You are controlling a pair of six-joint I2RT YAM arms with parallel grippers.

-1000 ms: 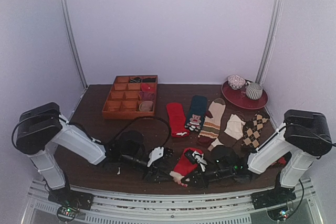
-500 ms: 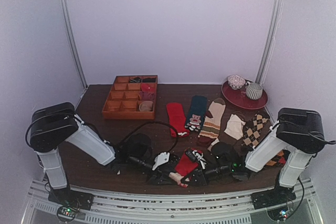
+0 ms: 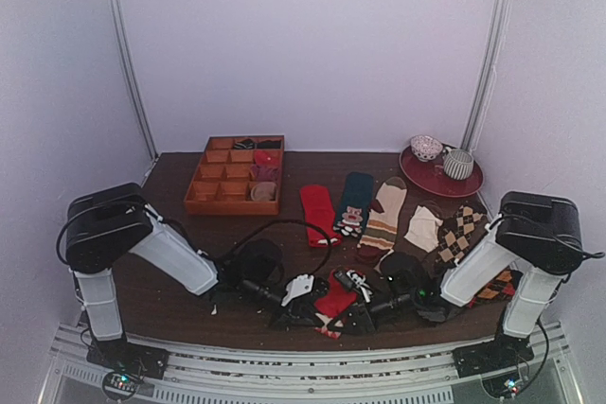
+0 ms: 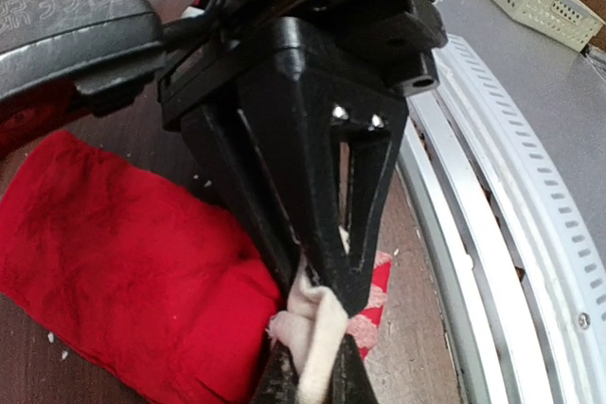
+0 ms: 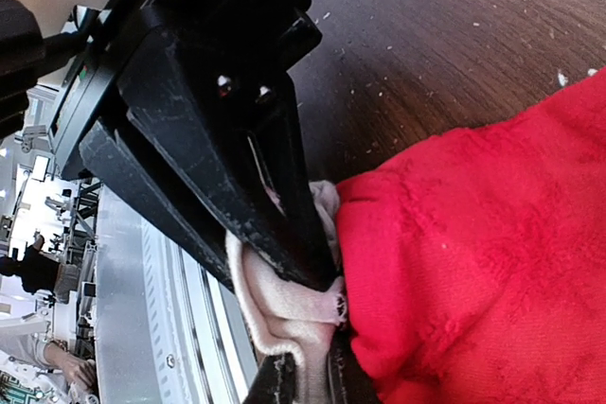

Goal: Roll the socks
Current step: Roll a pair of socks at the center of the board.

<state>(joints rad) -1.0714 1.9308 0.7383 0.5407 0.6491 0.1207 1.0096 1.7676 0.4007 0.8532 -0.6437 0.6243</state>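
A red sock with a cream patterned end lies at the table's near edge. My left gripper and right gripper meet tip to tip at its cream end. In the left wrist view my left gripper is shut on the cream cuff, with the red body to the left. In the right wrist view my right gripper is shut on the same cream end, beside the red body. A red sock with a white mark, a dark teal sock, a beige striped sock and an argyle sock lie flat behind.
A wooden compartment tray stands at the back left. A red plate with two cups is at the back right. A cream sock lies next to the argyle one. A metal rail runs along the near edge.
My left gripper has moved right, closing in on the cream end of the red sock, and my right gripper has stayed nearly in place. The other socks have not moved.
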